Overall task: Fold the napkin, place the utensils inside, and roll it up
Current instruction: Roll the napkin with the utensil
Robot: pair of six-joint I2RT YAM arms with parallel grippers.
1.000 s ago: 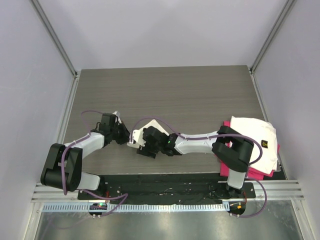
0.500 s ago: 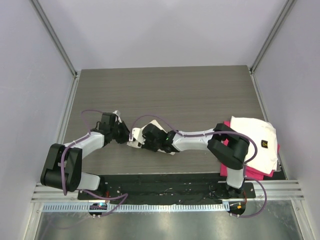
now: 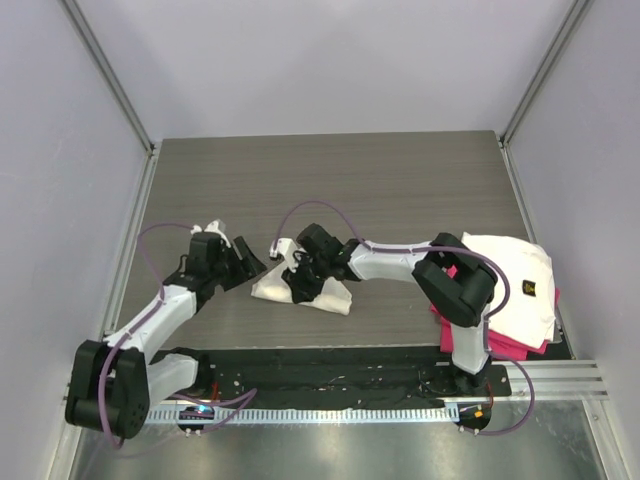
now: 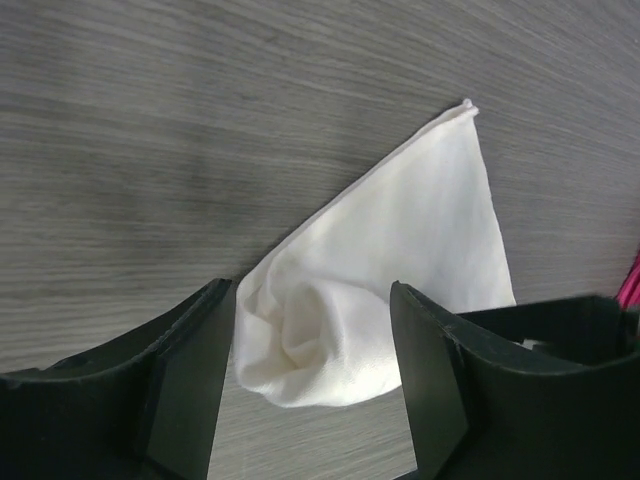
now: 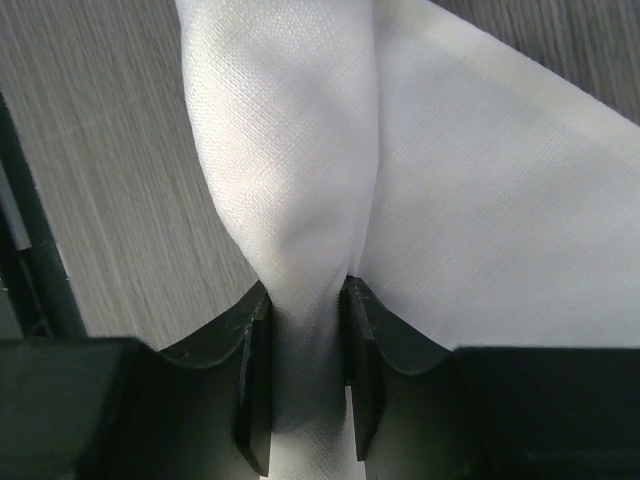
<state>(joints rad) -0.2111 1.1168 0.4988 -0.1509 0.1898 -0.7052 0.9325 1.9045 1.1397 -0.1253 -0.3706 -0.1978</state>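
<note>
The napkin (image 3: 328,298) lies as a cream-white rolled bundle on the wood-grain table, just left of centre. In the left wrist view its rolled end (image 4: 330,340) faces me, with a flat corner trailing away behind it. My left gripper (image 3: 246,268) (image 4: 308,300) stands open just left of that end, its fingers apart from the cloth. My right gripper (image 3: 300,281) (image 5: 306,298) is shut on the napkin, pinching the thick roll (image 5: 290,150) from above. The utensils are hidden; none shows in any view.
At the right edge lies a folded white cloth with a small dark logo (image 3: 508,272), stacked on a pink cloth (image 3: 510,346). Grey walls enclose the table on three sides. A black rail (image 3: 330,375) with the arm bases runs along the near edge.
My left gripper has let go of the napkin's end, opened and drawn back to the left. My right gripper has closed on the roll and barely shifted.
</note>
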